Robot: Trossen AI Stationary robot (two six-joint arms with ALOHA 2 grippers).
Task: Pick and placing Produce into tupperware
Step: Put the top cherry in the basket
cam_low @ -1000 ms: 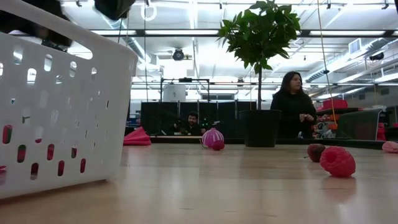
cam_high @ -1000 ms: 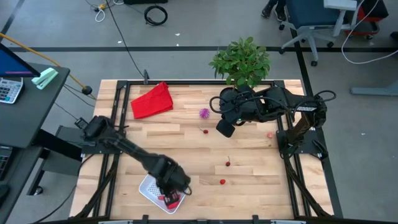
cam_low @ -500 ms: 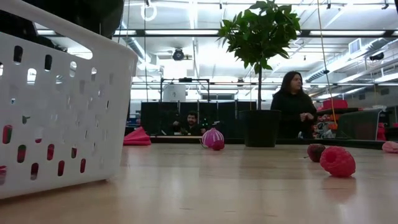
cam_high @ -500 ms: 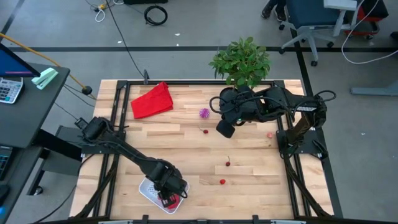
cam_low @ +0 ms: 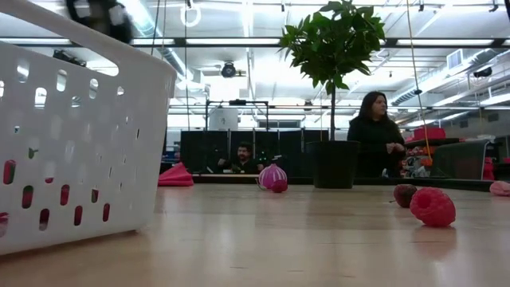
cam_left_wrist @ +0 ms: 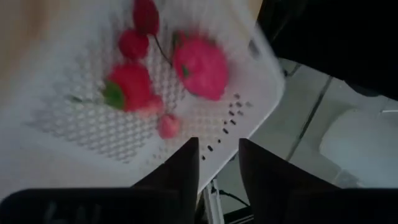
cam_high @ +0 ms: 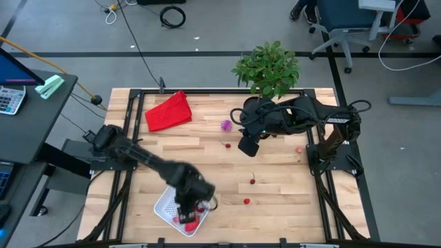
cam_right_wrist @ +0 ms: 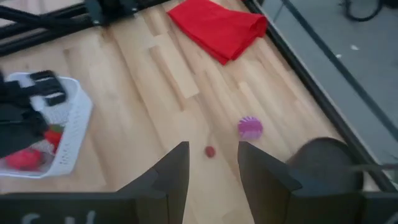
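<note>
The white tupperware (cam_high: 167, 207) stands near the table's front edge, left of the middle, and fills the left of the low view as a holed wall (cam_low: 80, 143). Several red produce pieces (cam_left_wrist: 199, 65) lie on its dotted bottom. My left gripper (cam_left_wrist: 217, 146) hovers open above the tupperware (cam_left_wrist: 249, 93), holding nothing. More produce lies on the wood: a spiky purple ball (cam_high: 225, 125), a small red piece (cam_high: 228, 145), a cherry (cam_high: 253, 181) and another red piece (cam_high: 247, 201). My right gripper (cam_right_wrist: 213, 146) hangs open high over the table's middle, a little toward the far side.
A red cloth (cam_high: 168, 110) lies at the far left. A potted plant (cam_high: 267, 67) stands at the far edge beside my right arm. A pink piece (cam_high: 299, 149) lies near the right rail. People stand in the room behind the table (cam_low: 374, 135).
My left gripper dipped down into the tupperware and has come up again above it, shifting a little toward the table's right and rolling at the wrist. My right arm has kept its place.
</note>
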